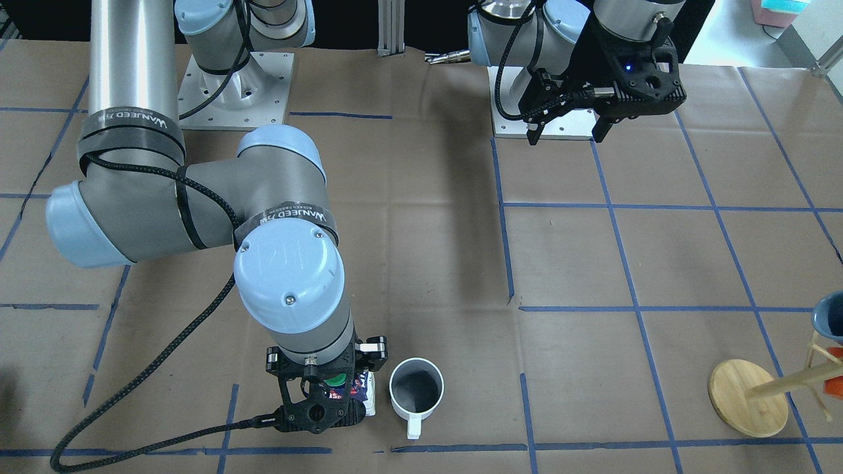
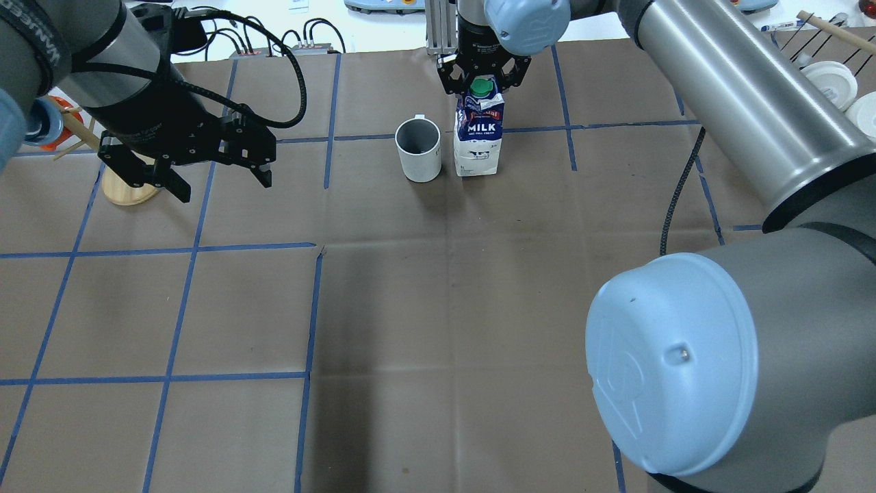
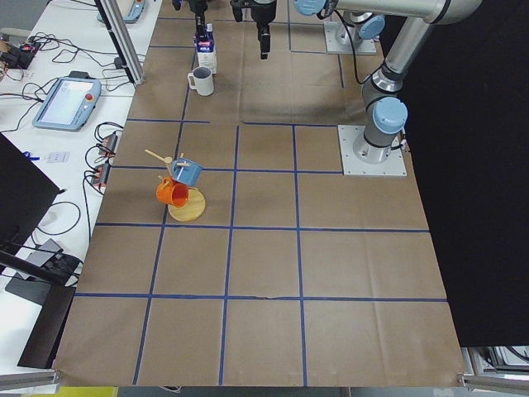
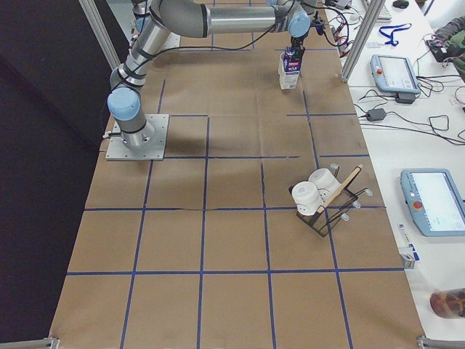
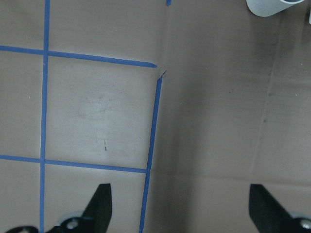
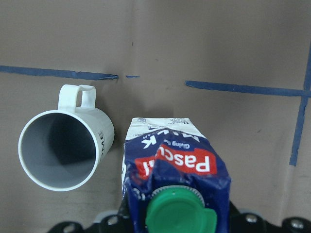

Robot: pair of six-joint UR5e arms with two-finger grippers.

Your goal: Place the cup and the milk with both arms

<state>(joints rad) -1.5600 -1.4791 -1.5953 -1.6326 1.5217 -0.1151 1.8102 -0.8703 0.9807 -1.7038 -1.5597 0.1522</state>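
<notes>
The milk (image 2: 478,133), a blue-and-white carton with a green cap, stands upright on the table at the far middle. It also shows in the right wrist view (image 6: 175,165). My right gripper (image 2: 482,81) comes down over its top and is shut on the carton just under the cap. The cup (image 2: 418,148), a white mug with a grey inside, stands right beside the milk, with a small gap between them (image 6: 60,148). Its handle points away from me. My left gripper (image 2: 217,179) is open and empty, held high over the table's left side.
A wooden mug tree on a round base (image 1: 747,397) holds a blue cup (image 1: 831,317) and an orange cup (image 3: 171,193) at my far left. A rack with white cups (image 4: 316,193) stands on my right side. Blue tape lines grid the brown paper.
</notes>
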